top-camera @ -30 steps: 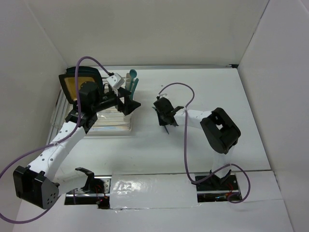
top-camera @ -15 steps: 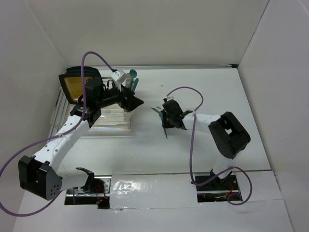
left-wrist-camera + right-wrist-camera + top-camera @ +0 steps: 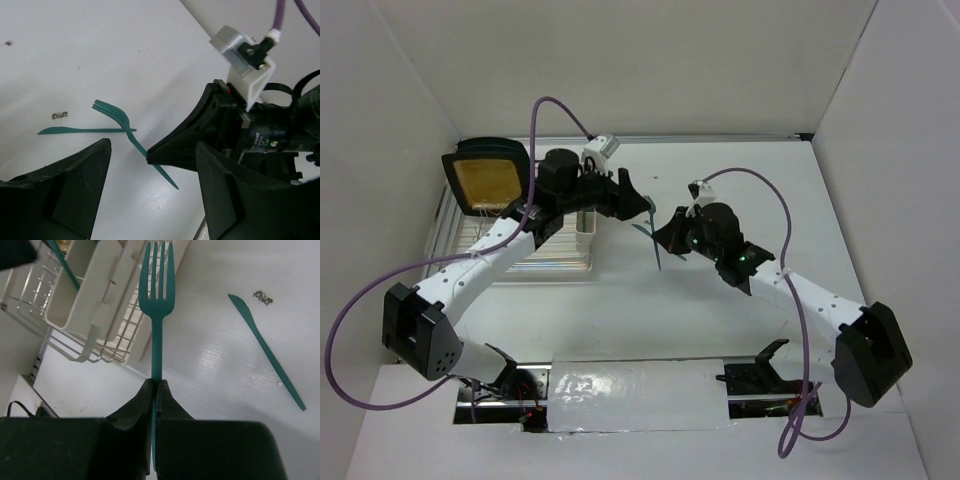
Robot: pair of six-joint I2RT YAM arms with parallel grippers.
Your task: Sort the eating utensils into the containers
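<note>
My right gripper is shut on the handle of a dark teal fork, tines pointing away. It holds the fork above the table, just right of the dish rack. In the top view the right gripper and the fork sit mid-table. A cream-white cup of the rack holds a teal utensil. A teal knife lies on the table and also shows in the left wrist view. My left gripper is open and empty, close to the held fork.
A black-rimmed yellow plate stands at the rack's far left end. My left arm lies across the rack and hides most of the cups in the top view. White walls enclose the table on three sides.
My left arm has swung right, off the rack's cups and toward the table's middle. My right arm has risen from the table, its gripper having closed on the fork and picked it up.
</note>
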